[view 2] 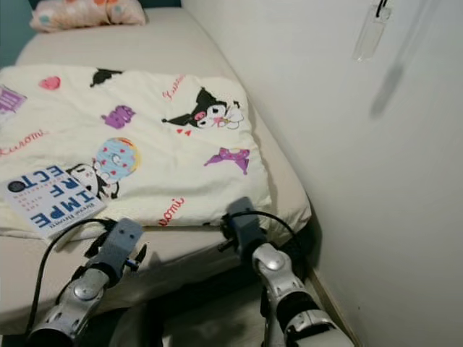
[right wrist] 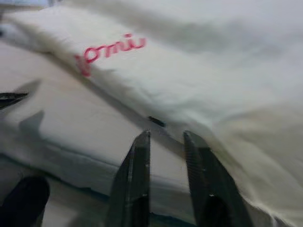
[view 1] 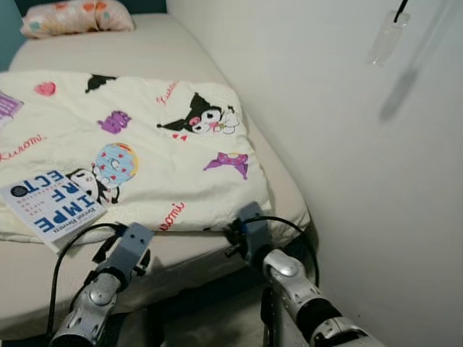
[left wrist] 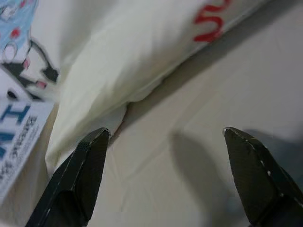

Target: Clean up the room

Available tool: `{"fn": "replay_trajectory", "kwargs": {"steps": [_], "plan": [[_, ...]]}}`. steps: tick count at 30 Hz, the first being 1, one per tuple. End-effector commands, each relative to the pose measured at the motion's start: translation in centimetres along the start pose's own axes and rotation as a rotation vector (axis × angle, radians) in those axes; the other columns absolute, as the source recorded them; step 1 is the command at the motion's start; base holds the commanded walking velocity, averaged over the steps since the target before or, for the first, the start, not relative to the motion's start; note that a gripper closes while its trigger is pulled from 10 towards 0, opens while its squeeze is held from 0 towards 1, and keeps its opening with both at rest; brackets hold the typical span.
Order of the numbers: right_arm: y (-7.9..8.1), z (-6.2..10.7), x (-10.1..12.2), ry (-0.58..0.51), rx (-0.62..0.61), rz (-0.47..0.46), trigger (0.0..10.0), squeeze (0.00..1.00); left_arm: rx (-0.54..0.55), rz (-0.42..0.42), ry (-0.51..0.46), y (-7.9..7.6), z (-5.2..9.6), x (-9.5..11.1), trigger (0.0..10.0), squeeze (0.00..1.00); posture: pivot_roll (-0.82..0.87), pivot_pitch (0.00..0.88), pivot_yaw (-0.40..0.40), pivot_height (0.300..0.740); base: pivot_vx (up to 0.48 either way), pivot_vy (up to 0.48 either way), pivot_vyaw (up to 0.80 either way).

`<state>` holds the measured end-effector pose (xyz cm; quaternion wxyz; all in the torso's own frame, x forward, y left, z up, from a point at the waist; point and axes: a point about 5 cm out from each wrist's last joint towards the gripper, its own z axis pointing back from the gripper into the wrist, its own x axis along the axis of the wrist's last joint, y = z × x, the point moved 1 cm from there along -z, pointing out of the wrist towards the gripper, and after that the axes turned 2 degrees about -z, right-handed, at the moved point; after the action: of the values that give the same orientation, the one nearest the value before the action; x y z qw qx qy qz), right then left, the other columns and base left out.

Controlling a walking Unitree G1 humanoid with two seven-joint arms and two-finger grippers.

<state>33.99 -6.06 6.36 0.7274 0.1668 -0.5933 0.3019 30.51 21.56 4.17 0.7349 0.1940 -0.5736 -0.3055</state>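
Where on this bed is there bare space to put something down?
Bare beige sheet lies between the floral pillow and the cream cartoon-print blanket, and in a strip along the wall. The foot edge is crowded: the white book, left gripper and right gripper.

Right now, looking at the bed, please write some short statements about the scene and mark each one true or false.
1. A book lies on the blanket. True.
2. The left gripper has its fingers shut tight. False: the two fingers stand wide apart, just before the blanket's near edge.
3. The pillow lies at the far end of the bed. True.
4. The right gripper is lifting the blanket high in the air. False: it is at the blanket's near edge, fingers close together with a narrow gap, and the blanket lies flat.
5. The bed stands in the middle of the room. False: its side is against a white wall.
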Motion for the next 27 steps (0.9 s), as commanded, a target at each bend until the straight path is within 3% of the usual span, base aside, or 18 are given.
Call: {"fn": "replay_trajectory", "kwargs": {"steps": [1,2,6,8,10,13,17,25,26,27], "plan": [[0.6,0.0,-0.5,0.023,0.032,0.027,10.0,1.0,-0.034,-0.048,0.014,-0.2,0.3,-0.7,10.0,1.0,0.0,0.27,-0.075,0.546,0.0,0.0,0.0],[0.6,0.0,-0.5,0.023,0.032,0.027,10.0,1.0,-0.034,-0.048,0.014,-0.2,0.3,-0.7,10.0,1.0,0.0,0.27,-0.075,0.546,0.0,0.0,0.0],[1.9,-1.0,1.0,0.022,0.158,0.27,10.0,1.0,-0.05,-0.289,-0.037,1.2,-0.1,-0.1,10.0,1.0,0.01,0.328,-0.087,0.546,0.0,0.0,0.0],[1.9,-1.0,1.0,0.022,0.158,0.27,10.0,1.0,-0.05,-0.289,-0.037,1.2,-0.1,-0.1,10.0,1.0,0.01,0.328,-0.087,0.546,0.0,0.0,0.0],[2.2,-1.2,1.3,0.022,0.196,0.366,10.0,1.0,-0.043,-0.382,-0.055,1.7,-0.3,0.0,10.0,1.0,0.01,0.335,-0.088,0.546,0.0,0.0,0.0],[2.4,-1.3,1.5,0.02,0.212,0.428,10.0,1.0,-0.036,-0.416,-0.065,1.9,-0.3,0.1,10.0,1.0,0.01,0.337,-0.087,0.546,0.0,0.0,0.0],[2.4,-1.6,2.2,0.017,0.231,0.609,10.0,1.0,0.02,-0.53,-0.088,2.8,-0.5,0.5,10.0,1.0,0.02,0.348,-0.087,0.546,0.0,0.0,0.0],[2.0,-2.2,3.1,0.034,0.186,0.824,10.0,1.0,0.072,-0.721,-0.077,3.6,-1.1,0.7,10.0,1.0,0.02,0.377,-0.094,0.546,0.0,0.0,0.0],[2.0,-2.4,3.2,0.045,0.171,0.872,10.0,0.15,0.085,-0.778,-0.053,4.0,-1.3,0.5,10.0,0.5,0.03,0.385,-0.097,0.546,0.0,0.0,0.0],[2.0,-2.4,3.2,0.045,0.171,0.872,10.0,0.15,0.085,-0.778,-0.053,4.0,-1.3,0.5,10.0,0.5,0.03,0.385,-0.097,0.546,0.0,0.0,0.0]]}}
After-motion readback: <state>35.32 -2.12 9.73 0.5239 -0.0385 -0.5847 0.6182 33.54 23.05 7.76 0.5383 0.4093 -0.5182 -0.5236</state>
